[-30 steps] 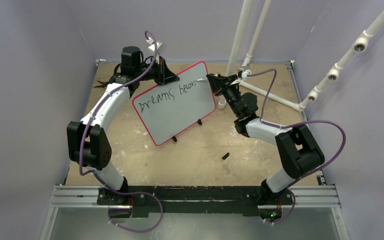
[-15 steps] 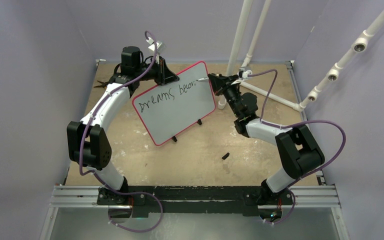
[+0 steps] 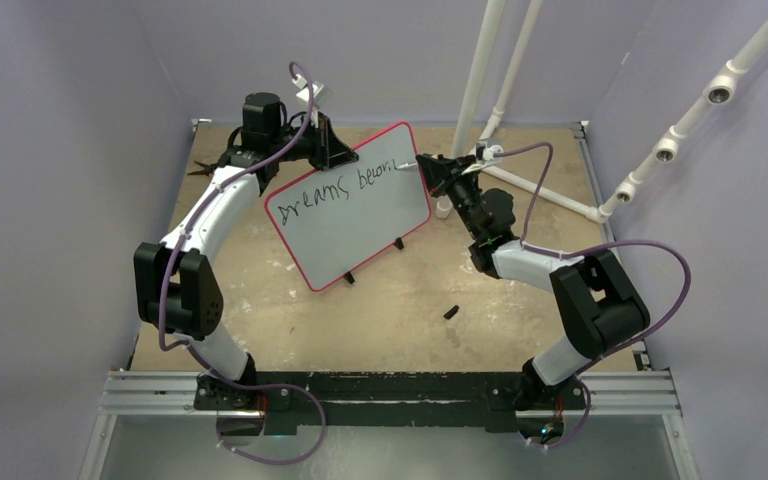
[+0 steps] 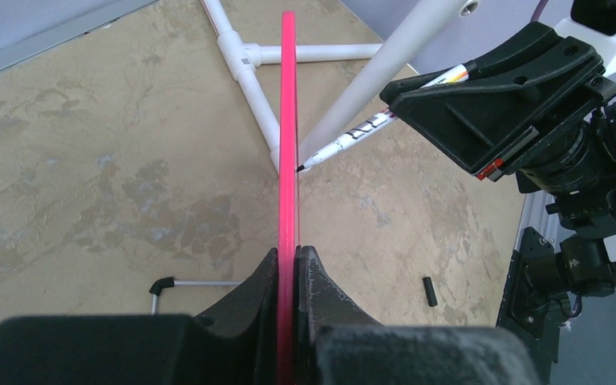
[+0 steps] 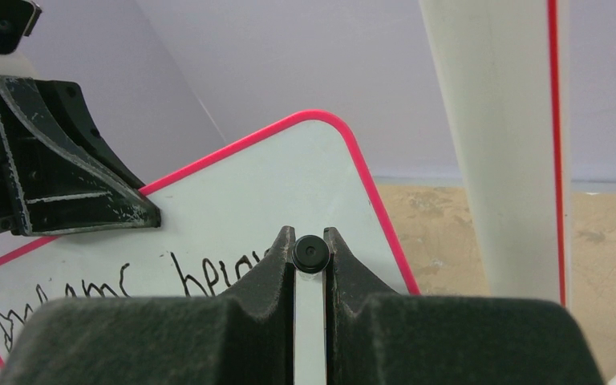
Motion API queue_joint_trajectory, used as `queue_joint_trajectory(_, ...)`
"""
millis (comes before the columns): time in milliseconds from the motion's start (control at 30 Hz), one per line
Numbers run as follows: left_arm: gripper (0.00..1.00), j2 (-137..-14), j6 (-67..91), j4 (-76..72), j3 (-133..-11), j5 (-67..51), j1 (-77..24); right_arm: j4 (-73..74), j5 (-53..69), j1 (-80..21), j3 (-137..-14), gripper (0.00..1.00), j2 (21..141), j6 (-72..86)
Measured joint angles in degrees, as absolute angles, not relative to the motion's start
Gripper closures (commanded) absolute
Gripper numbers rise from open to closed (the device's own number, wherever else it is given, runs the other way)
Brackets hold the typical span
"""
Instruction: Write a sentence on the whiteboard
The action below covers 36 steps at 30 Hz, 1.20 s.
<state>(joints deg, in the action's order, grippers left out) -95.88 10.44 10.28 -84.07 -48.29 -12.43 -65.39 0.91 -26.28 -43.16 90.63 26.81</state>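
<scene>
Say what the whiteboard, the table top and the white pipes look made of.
Whiteboard: smooth white face, likely coated sheet, with a thin pink rim that looks plastic.
Table top: matte tan board, mottled and scuffed, probably wood or fibreboard.
White pipes: smooth tubes with moulded tee joints, likely PVC.

whiteboard (image 3: 352,215) mid-table, left gripper (image 3: 334,151) at its far edge, marker (image 4: 362,131) at its right

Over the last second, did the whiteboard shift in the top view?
No. The whiteboard sits at the same tilt, its upper right corner just as far from the white pipe, with the left gripper clamped on its top edge.
</scene>
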Motion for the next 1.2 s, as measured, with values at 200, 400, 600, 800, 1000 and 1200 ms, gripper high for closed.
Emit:
queue_joint_trajectory(200,1.0,-95.88,10.44,10.24,-84.07,-48.69,-12.45,-65.54,0.51,-26.28,-42.85,1.0,87.99,26.81)
queue_joint_trajectory(400,1.0,-95.88,10.44,10.22,-84.05,-48.73,-12.45,-66.54,-0.58,-26.28,-42.85,1.0,87.07,26.74)
queue_joint_trajectory(600,1.0,-95.88,10.44,10.22,-84.05,-48.82,-12.45,-66.89,-0.58,-26.28,-43.64,1.0,88.86,26.7)
queue_joint_trajectory(800,1.0,-95.88,10.46,10.2,-84.05,-48.88,-12.45,-66.87,-0.58,-26.28,-44.14,1.0,89.78,26.63)
queue_joint_trajectory(1000,1.0,-95.88,10.44,10.2,-84.05,-48.88,-12.45,-66.87,-0.62,-26.28,-44.45,1.0,90.04,26.52)
queue_joint_trajectory(1200,1.0,-95.88,10.46,10.2,-84.05,-48.82,-12.45,-66.72,-0.99,-26.28,-44.47,1.0,90.76,25.93)
